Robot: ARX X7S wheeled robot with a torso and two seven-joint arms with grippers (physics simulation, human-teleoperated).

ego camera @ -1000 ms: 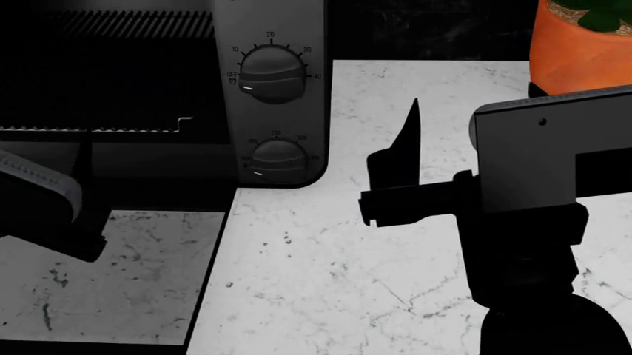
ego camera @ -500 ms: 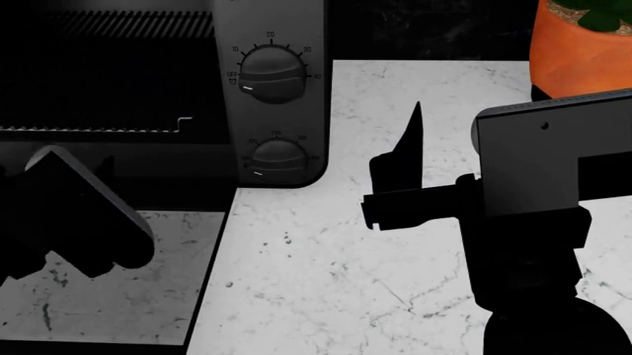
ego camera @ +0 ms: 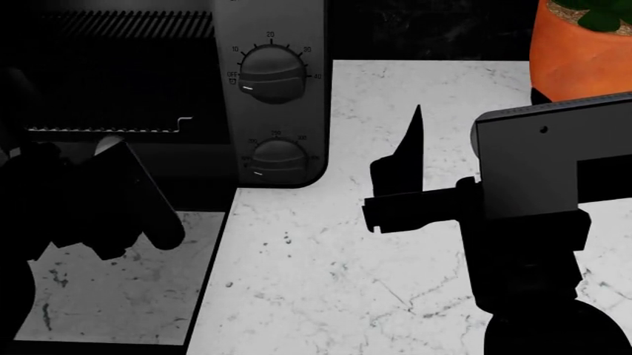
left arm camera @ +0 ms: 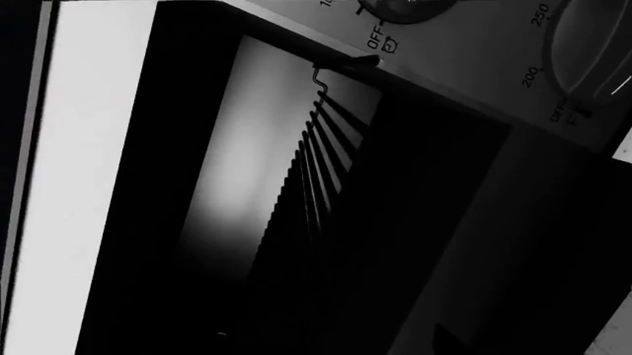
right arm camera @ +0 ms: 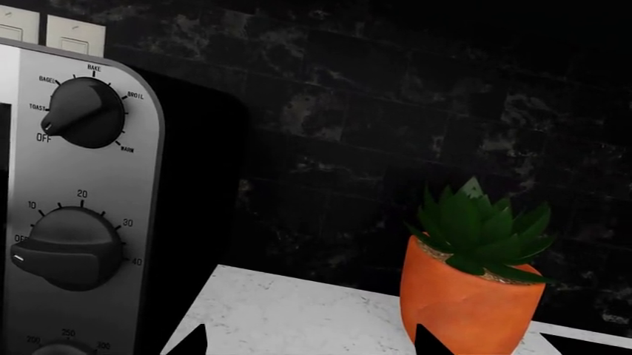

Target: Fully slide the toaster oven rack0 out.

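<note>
The toaster oven (ego camera: pixel 296 44) stands at the back left with its three dials (ego camera: pixel 274 76) on the side panel. Its black-framed glass door (ego camera: pixel 118 296) lies folded down and reflects marble. Rack0 (ego camera: pixel 118 130) lies in the dark cavity, its pale front rim and corner hook (ego camera: pixel 185 120) at the mouth. The left wrist view shows its bars (left arm camera: pixel 314 166) and hook (left arm camera: pixel 321 74) close up. My left gripper (ego camera: pixel 40 159) is a dark mass just in front of the rim's left part, with its jaws lost in shadow. My right gripper (ego camera: pixel 407 159) is open and empty over the counter, beside the oven.
An orange pot with a green succulent (ego camera: pixel 582 44) stands at the back right, also in the right wrist view (right arm camera: pixel 474 285). A white marble counter (ego camera: pixel 326 281) spreads in front and a black tiled wall (right arm camera: pixel 395 111) rises behind. The door juts out over the counter.
My left arm has risen from the lower left and moved in toward the oven mouth, now covering the rim's left end. The right arm has barely moved. The rack has not shifted.
</note>
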